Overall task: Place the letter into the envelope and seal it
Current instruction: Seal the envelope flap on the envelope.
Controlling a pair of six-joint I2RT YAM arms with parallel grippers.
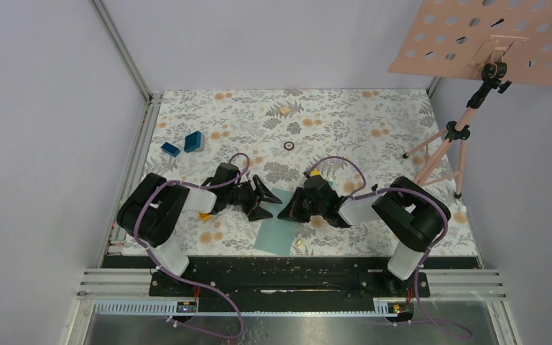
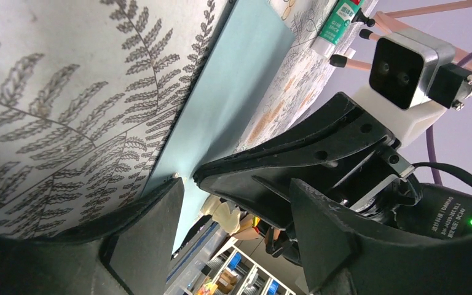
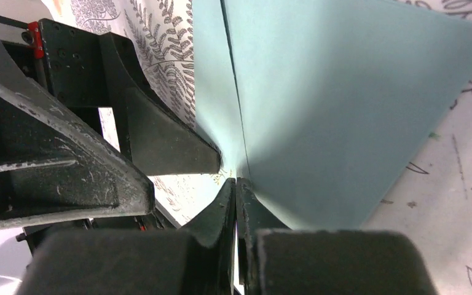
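- Teal-grey paper, one piece: the envelope (image 1: pixel 277 231) lies flat on the floral tablecloth (image 1: pixel 374 122), between the two arms and just ahead of their bases.
- We judge it light, thin and floppy. It should bend under its own weight if lifted by one side, crease easily, and slide on the cloth if pushed.
- Best hold, in our view: a shallow pinch on a free edge or the flap, with the flat body pressed down so that it cannot skate.
- Letter: none counted. We see no tan sheet in any view, and we cannot tell whether it already sits inside the envelope.
- Right gripper (image 3: pixel 236 187), one: fingers pressed fully together over the middle of the envelope, where a fold line runs into the tips. It looks pinched on that fold.
- Left gripper (image 1: pixel 267 199), one: jaws spread wide and holding nothing, one fingertip low beside the envelope's edge and facing the right gripper.
- Glue stick (image 2: pixel 338 21), one: green label, lying just past the envelope's far end as the left wrist sees it.
- Blue blocks, two (image 1: pixel 170 149) (image 1: pixel 192 141): side by side, well apart from the envelope.
- Dark ring (image 1: pixel 289 146), one: small, beyond the envelope.
- Pink perforated board (image 1: pixel 489 36), one, on a tripod (image 1: pixel 445 144): farthest from the envelope.
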